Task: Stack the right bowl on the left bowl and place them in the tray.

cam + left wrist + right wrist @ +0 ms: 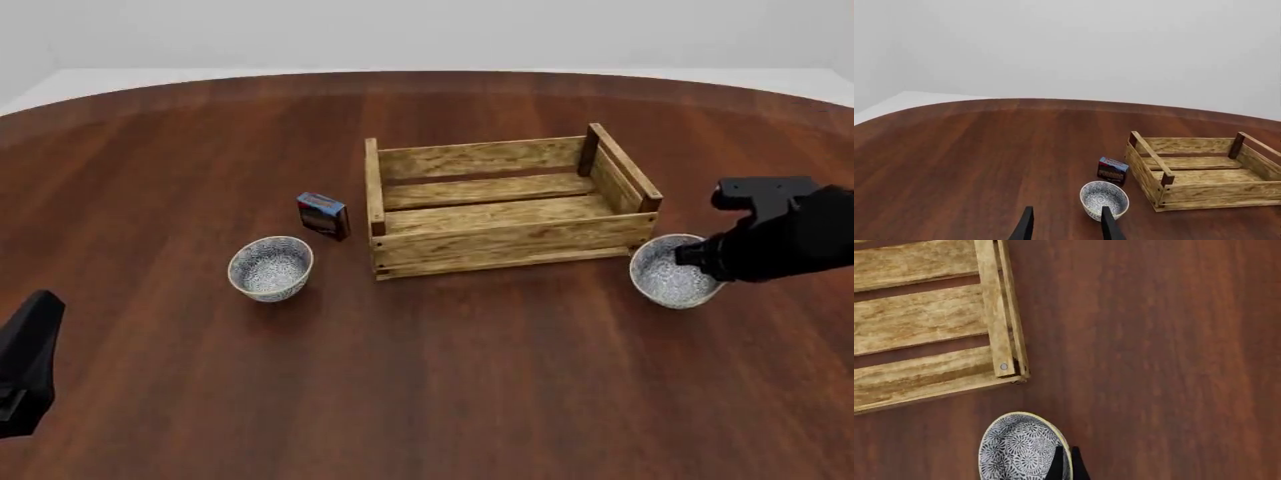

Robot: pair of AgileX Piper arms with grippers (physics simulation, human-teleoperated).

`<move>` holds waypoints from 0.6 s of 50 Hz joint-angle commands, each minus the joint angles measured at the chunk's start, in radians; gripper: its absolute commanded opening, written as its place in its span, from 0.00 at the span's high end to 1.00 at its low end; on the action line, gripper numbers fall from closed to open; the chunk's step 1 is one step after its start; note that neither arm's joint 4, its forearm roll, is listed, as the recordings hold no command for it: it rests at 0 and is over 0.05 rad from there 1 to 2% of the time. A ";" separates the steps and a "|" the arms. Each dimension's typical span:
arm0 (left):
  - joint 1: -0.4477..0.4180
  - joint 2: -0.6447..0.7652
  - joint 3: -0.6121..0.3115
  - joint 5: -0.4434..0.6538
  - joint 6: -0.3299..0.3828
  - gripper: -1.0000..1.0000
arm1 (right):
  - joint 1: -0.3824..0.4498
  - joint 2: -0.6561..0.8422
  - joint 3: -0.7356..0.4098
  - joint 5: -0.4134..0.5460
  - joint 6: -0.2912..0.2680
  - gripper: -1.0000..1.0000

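Desk: dark reddish-brown wood (441,400), rounded at its far edge, carrying everything in the scene.
Left tool: black (1066,227), low at the near left corner of the front view and well apart from every object; in its wrist view the two fingers stand spread with bare desk between them, holding nothing.
Right tool: black (1067,467), at the right side of the desk, set on the rim of the right bowl; its wrist view shows the two fingertips pressed nearly together with the bowl's rim between them, so it is clamped on that rim.
Right bowl: white with a dense blue-grey pattern (670,275), upright on the desk just off the near right corner of the tray, partly covered by the right arm in the front view.
Left bowl: same white and blue-grey pattern (271,268), upright on the desk to the near left of the tray, apart from it and untouched by either tool.
Small box: blue and red (322,214), standing just beyond the left bowl, near the tray's left end but not touching it.
Tray: light wooden slats with darker corner posts (507,160), in the middle of the desk, lying between the two bowls and a little farther back.
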 commanded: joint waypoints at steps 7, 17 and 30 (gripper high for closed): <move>-0.004 0.000 0.000 -0.004 -0.003 0.00 | 0.053 -0.204 0.050 0.082 0.041 1.00; -0.002 0.000 0.000 -0.003 -0.003 0.00 | 0.111 -0.361 0.055 0.171 0.080 1.00; -0.015 0.000 0.000 0.003 -0.005 0.00 | 0.201 -0.540 -0.037 0.325 0.110 1.00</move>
